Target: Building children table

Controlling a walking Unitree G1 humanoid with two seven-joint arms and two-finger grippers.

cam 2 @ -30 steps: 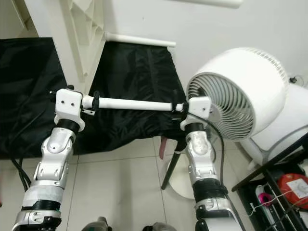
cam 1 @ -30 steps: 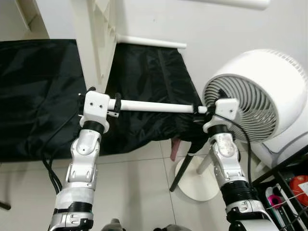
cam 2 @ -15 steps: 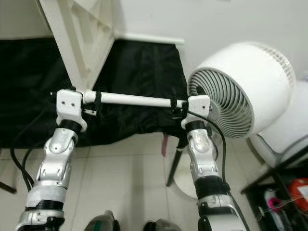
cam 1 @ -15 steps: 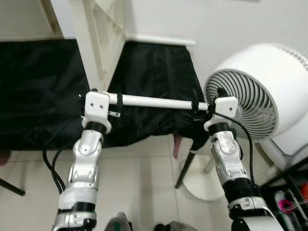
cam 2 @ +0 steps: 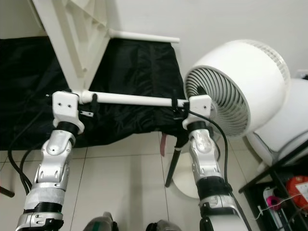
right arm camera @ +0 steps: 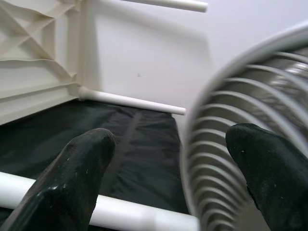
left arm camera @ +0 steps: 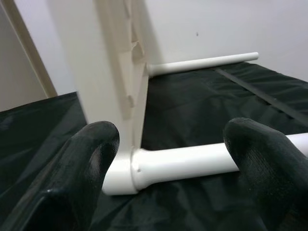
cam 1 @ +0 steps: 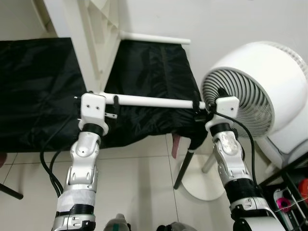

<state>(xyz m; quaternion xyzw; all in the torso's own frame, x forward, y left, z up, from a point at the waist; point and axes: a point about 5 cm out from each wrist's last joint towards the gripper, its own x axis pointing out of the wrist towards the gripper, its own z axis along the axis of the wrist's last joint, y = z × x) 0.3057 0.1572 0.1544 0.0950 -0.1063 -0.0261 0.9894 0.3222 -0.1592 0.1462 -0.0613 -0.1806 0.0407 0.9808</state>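
The white plastic table top (cam 1: 98, 38) stands on edge against the wall, ribbed underside showing. One white leg (cam 1: 154, 38) sticks out of its far corner along the wall. A second white leg (cam 1: 154, 101) lies level between my two grippers, its left end seated in the table top's near corner socket (left arm camera: 120, 178). My left gripper (cam 1: 102, 96) is at that socket end, fingers (left arm camera: 91, 154) wide apart along the leg. My right gripper (cam 1: 208, 98) is at the leg's free end, fingers (right arm camera: 82, 163) also spread, close to the fan grille.
A black cloth (cam 1: 38, 86) covers the low surface behind the leg. A big white fan (cam 1: 260, 91) on a round base (cam 1: 202, 180) stands right beside my right arm. A black wire rack (cam 1: 288, 192) is at the lower right, above a tiled floor (cam 1: 139, 183).
The camera has shifted. The leg's left end has moved across to the table top's corner and now sits in the socket; both grippers keep their places at the leg's ends.
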